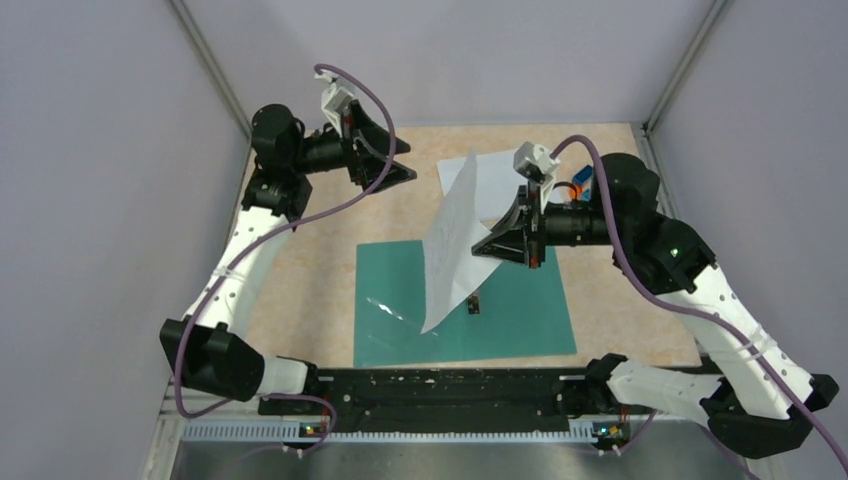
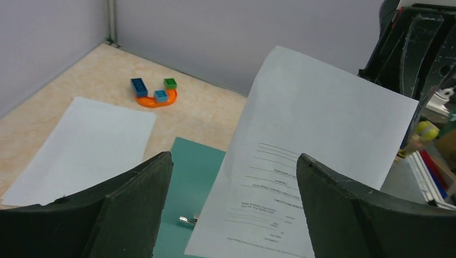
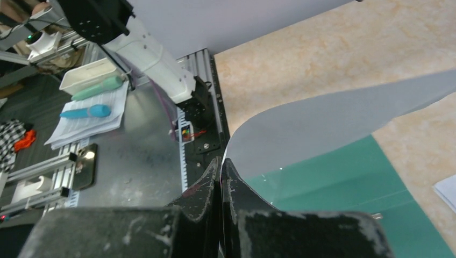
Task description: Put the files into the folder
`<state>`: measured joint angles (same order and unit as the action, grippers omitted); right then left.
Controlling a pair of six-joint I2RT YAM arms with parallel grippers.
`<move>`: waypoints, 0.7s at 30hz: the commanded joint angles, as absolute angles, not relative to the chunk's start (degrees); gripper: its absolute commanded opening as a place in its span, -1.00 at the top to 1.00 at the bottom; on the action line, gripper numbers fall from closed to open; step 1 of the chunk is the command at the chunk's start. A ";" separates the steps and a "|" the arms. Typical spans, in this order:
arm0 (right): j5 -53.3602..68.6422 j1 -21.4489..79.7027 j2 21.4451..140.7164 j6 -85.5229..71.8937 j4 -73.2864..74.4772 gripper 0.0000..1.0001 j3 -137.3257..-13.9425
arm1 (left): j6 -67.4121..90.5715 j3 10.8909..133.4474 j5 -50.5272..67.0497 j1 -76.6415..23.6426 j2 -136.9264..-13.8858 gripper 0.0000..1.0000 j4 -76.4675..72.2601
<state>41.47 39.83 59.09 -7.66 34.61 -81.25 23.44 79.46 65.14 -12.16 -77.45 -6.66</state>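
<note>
The teal-green folder (image 1: 520, 310) lies flat at the table's near middle, its metal clip (image 2: 186, 219) visible. My right gripper (image 1: 482, 250) is shut on the edge of the printed paper sheet (image 1: 450, 240) and holds it up, tilted, above the folder. The sheet also shows in the left wrist view (image 2: 312, 161) and as a curved grey sheet in the right wrist view (image 3: 333, 123), pinched between the fingertips (image 3: 221, 166). The nearly blank sheet (image 1: 492, 183) lies on the table behind the folder (image 2: 80, 148). My left gripper (image 1: 405, 160) is open and empty, raised at the back left.
A small orange horseshoe toy with blue and green blocks (image 2: 155, 92) sits near the back wall, partly hidden behind the right arm in the top view (image 1: 580, 183). Enclosure walls stand at left, right and back. A metal rail (image 1: 440, 428) runs along the near edge.
</note>
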 commanded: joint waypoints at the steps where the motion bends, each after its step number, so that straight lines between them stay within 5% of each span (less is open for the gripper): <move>1: 44.66 43.27 57.16 -5.55 36.04 1.00 -80.78 | 30.21 76.71 74.88 -12.76 -77.98 -0.80 -15.84; 21: 39.28 45.81 56.08 -0.86 40.99 1.00 -85.69 | 40.38 68.92 80.87 -22.38 -81.11 -0.78 -30.93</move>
